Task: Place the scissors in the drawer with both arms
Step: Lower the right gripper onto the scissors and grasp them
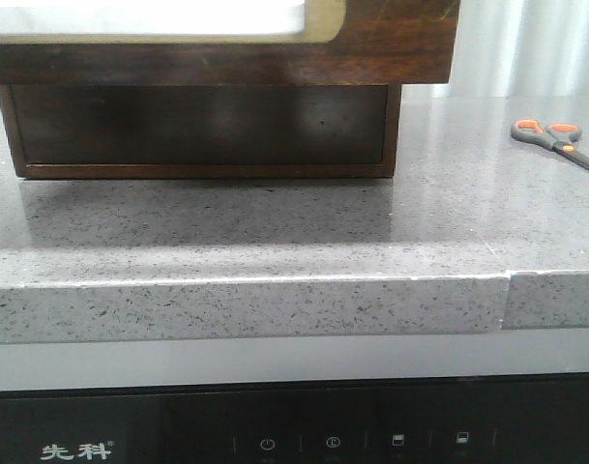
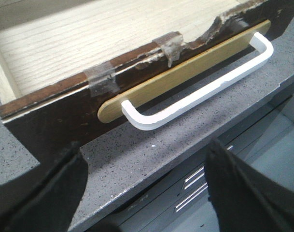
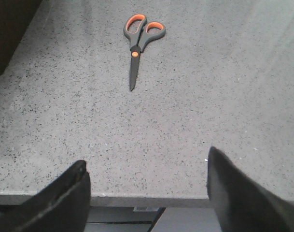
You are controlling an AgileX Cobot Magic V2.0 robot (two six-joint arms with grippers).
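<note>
My right fingers [image 3: 255, 193] are standing wide apart with nothing between them, so my right gripper [image 3: 147, 193] is hanging empty over the near edge of the counter [image 3: 151, 140]. The scissors [image 3: 138, 44] are lying flat and closed on the grey stone well ahead of those fingers, clear of them, with the orange-and-grey loops pointing away from me and the blade tips pointing back toward the gap between my fingers. In the front view the scissors [image 1: 555, 142] are sitting far out on the right side of the counter [image 1: 275, 242], well apart from the cabinet [image 1: 202, 130].

My left fingers [image 2: 50, 193] are spread wide too, gripping nothing, and my left gripper [image 2: 147, 193] is hovering just off the counter's front edge. Ahead of it the drawer [image 2: 64, 111] is standing pulled open, its pale wood floor [image 2: 103, 34] bare in the part I can see. Its white handle [image 2: 200, 92] is facing my fingers, near but not touching, mounted on a tan backing strip [image 2: 185, 72]. The top of the drawer front is chipped and patched with clear tape [image 2: 101, 79].

Both wrists are angling down toward the counter from its front side. Neither arm is appearing in the front view.
</note>
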